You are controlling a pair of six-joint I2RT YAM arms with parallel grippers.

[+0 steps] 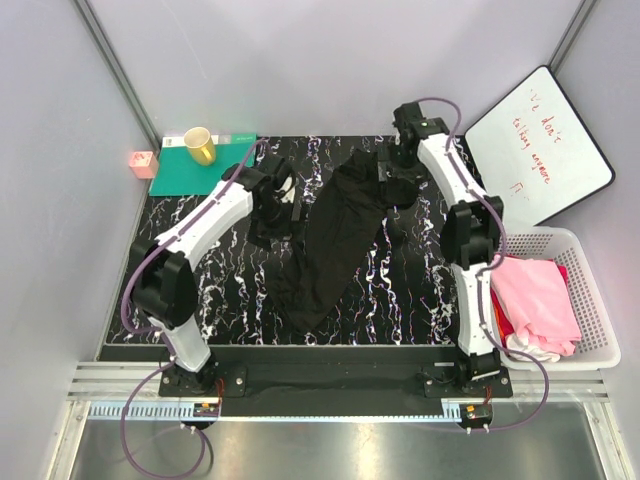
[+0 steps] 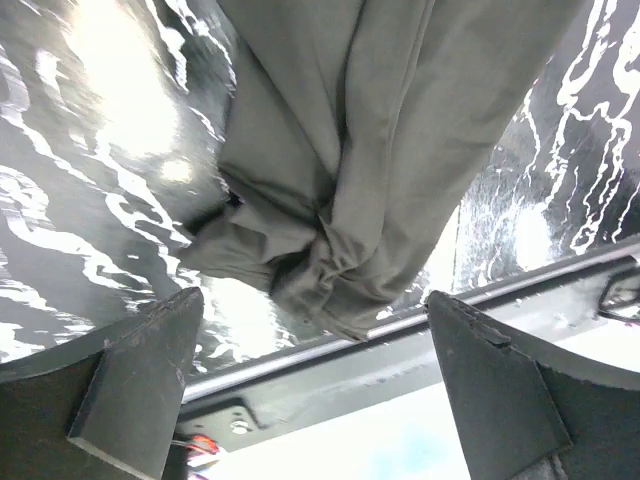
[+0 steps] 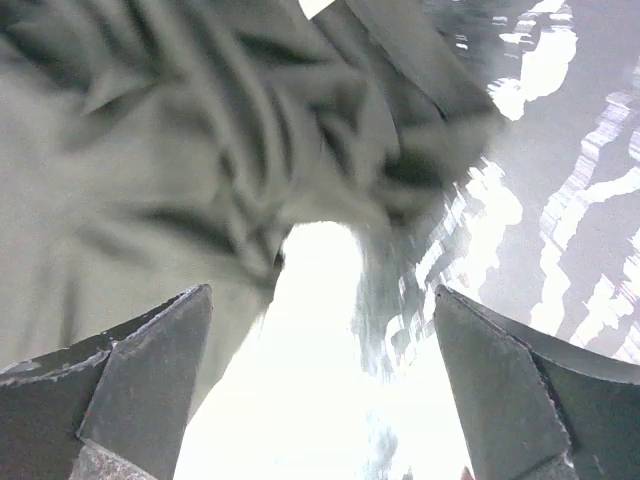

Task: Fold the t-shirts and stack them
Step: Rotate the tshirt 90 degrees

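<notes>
The black t-shirt point(image 1: 335, 235) lies crumpled in a long diagonal strip on the marbled tabletop, from back right to front centre. It looks grey in the left wrist view point(image 2: 350, 150) and in the right wrist view point(image 3: 150, 150). My left gripper point(image 1: 275, 215) is open and empty just left of the shirt; its jaws point(image 2: 312, 297) are wide apart with the shirt's bunched end beyond them. My right gripper point(image 1: 393, 178) is open and empty at the shirt's back end, with cloth just past its tips point(image 3: 322, 291). A pink t-shirt point(image 1: 540, 295) and a white one point(image 1: 535, 345) lie in the basket.
A white basket point(image 1: 592, 290) stands at the right table edge. A whiteboard point(image 1: 540, 150) leans at the back right. A teal mat point(image 1: 180, 175) with a yellow cup point(image 1: 200, 148) sits at the back left, with a small pink box point(image 1: 143, 163) beside it.
</notes>
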